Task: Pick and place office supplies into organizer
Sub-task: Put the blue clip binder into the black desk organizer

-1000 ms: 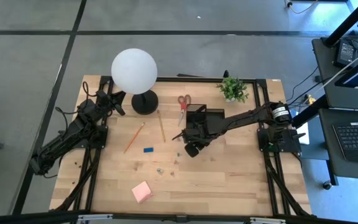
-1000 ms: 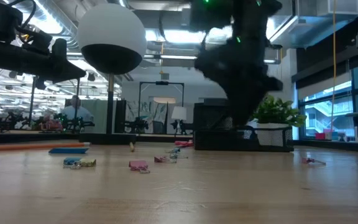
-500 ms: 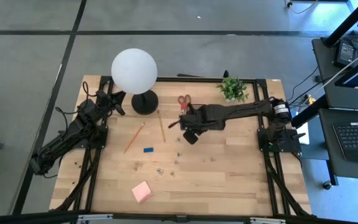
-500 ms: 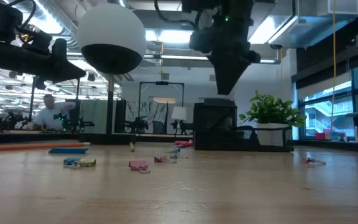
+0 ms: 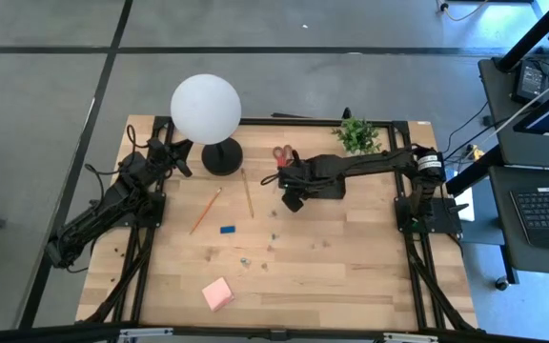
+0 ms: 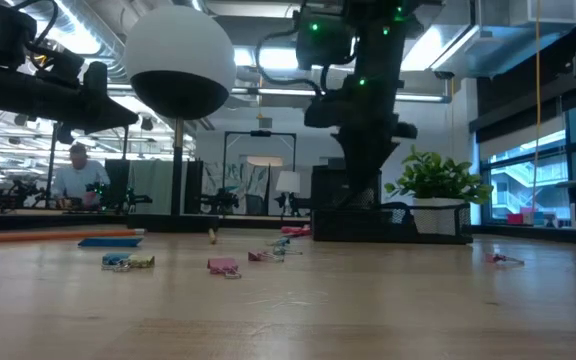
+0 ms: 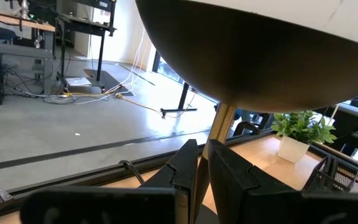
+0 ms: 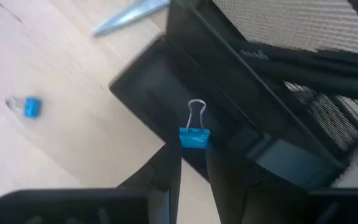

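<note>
My right gripper (image 5: 292, 198) hangs pointing down at the left end of the black organizer (image 8: 154, 87), shut on a small blue binder clip (image 8: 194, 138). My arm covers most of the organizer (image 5: 330, 183) in the high view. Red-handled scissors (image 5: 281, 155) lie flat just left of it. Two pencils (image 5: 206, 210) (image 5: 248, 193), a blue eraser (image 5: 227, 229), a pink sticky pad (image 5: 218, 294) and loose clips (image 5: 246, 259) lie on the table. My left gripper (image 7: 201, 171) waits shut and level at the far left, by the lamp. My right gripper pinches the clip's blue body (image 8: 195, 143) between its two fingertips (image 8: 169, 163), coming from above and pointing steeply down. The clip's wire loops (image 8: 196, 111) stick out past the fingertips. The clip is lifted clear and hangs over the organizer's low front compartment.
A white globe lamp (image 5: 206, 108) on a round black base (image 5: 221, 157) stands at the far left, and a potted plant (image 5: 356, 136) at the far right. Another blue clip (image 8: 31, 107) lies on the wood near the organizer. The table's near half holds only small items.
My right gripper has swung toward the table's far edge and the organizer, carrying the clip and staying shut on it. Its wrist has turned somewhat on the way.
</note>
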